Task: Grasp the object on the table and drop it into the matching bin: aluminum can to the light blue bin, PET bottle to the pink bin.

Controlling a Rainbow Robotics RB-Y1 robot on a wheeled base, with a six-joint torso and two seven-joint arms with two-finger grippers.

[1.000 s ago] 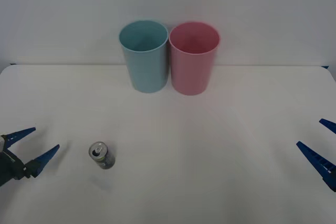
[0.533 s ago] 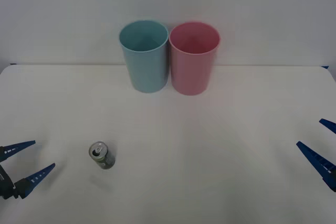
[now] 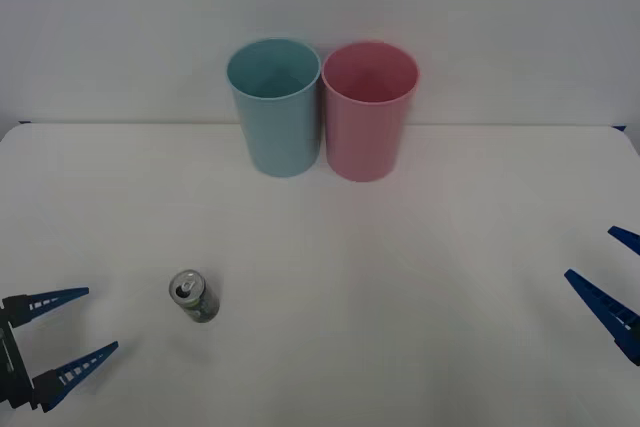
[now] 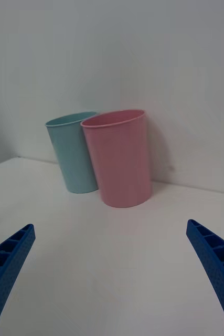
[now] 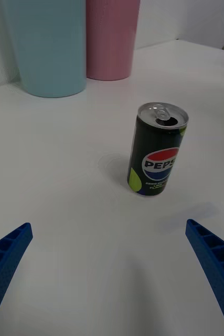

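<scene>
The can [image 3: 194,296] [image 5: 158,149] stands upright on the white worktop [image 3: 400,277], in its near left part, well apart from the bins. It is small and dark, almost black, with a silver top whose tab opening is punched in. Its side carries a round red, white and blue Pepsi logo, with yellow-green patches at the shoulder and near the base.

Just to its left, at the near left corner, the left pincer [image 3: 62,334] hangs low with its blue ribbed fingers [image 5: 7,260] spread wide, pointing at the can and not touching it.

At the far edge the blue bin [image 3: 275,107] and the pink bin [image 3: 368,110] stand side by side, touching, blue on the left.

The right pincer [image 3: 612,275] waits at the right edge, also wide open.
</scene>
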